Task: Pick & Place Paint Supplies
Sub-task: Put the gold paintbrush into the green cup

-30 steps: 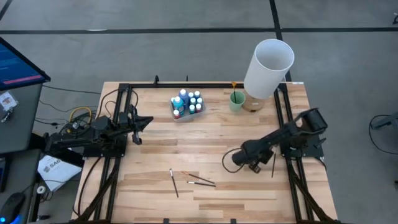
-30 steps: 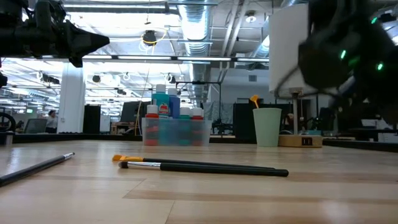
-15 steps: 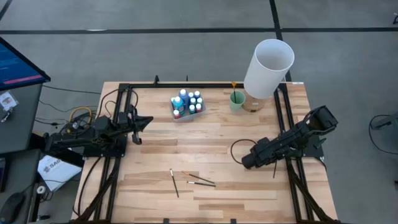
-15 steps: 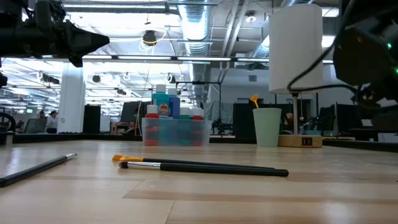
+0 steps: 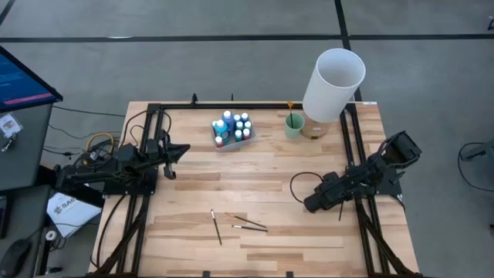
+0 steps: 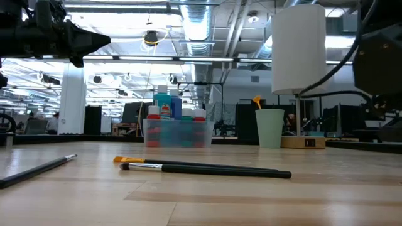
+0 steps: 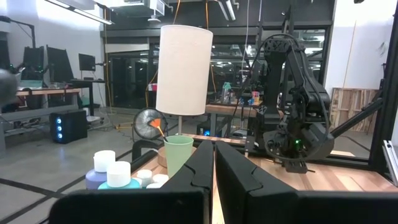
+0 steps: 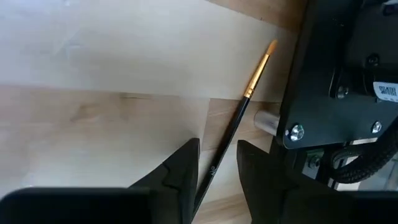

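Note:
Several small paint bottles with pale caps stand in a clear bin (image 5: 233,130) at the far middle of the table. Three thin brushes (image 5: 248,224) lie flat near the front edge; the low view shows them too (image 6: 207,167). Another dark-handled brush (image 8: 245,99) with an orange tip lies flat on the table beside the right arm's base frame. My right gripper (image 8: 217,144) hangs open over it, tilted down, one finger on each side of the handle, touching nothing that I can see. My left gripper (image 7: 214,168) is shut and empty, raised at the table's left (image 5: 185,149).
A pale green cup (image 5: 294,124) holding an orange-tipped brush stands at the far right, beside a tall white cylinder (image 5: 333,85) on a small wooden base. Black frame rails (image 5: 359,166) run along both side edges. The right arm's metal base plate (image 8: 339,74) sits close to the brush.
My right gripper has moved toward the table's right edge and a little toward the near edge, sinking lower and rolling at the wrist, and now stands over the brush by its base frame. The brushes and bottles have not moved.

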Motion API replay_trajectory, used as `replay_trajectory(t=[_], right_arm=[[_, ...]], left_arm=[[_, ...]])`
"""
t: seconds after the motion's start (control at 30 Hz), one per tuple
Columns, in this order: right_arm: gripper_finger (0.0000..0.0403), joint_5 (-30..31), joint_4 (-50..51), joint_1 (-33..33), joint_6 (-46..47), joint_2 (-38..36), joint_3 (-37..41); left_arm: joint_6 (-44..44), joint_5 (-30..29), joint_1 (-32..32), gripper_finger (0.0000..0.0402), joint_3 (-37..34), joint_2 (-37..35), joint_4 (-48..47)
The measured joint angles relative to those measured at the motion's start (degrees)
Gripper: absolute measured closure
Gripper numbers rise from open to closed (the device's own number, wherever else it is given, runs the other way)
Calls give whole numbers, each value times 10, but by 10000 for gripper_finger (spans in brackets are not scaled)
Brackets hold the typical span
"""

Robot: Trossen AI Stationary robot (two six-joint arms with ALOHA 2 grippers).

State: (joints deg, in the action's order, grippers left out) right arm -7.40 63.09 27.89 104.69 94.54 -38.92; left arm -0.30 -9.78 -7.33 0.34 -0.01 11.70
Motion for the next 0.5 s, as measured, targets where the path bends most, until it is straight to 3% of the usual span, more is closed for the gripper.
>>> replay_trajectory(t=[0.33,0.5], right_arm=[[317,-20,-25,28,64,-2,14],[359,-28,-39,32,77,-15,21]], left_arm=[[0,0,0,400,0,0,0],[0,0,0,400,0,0,0]])
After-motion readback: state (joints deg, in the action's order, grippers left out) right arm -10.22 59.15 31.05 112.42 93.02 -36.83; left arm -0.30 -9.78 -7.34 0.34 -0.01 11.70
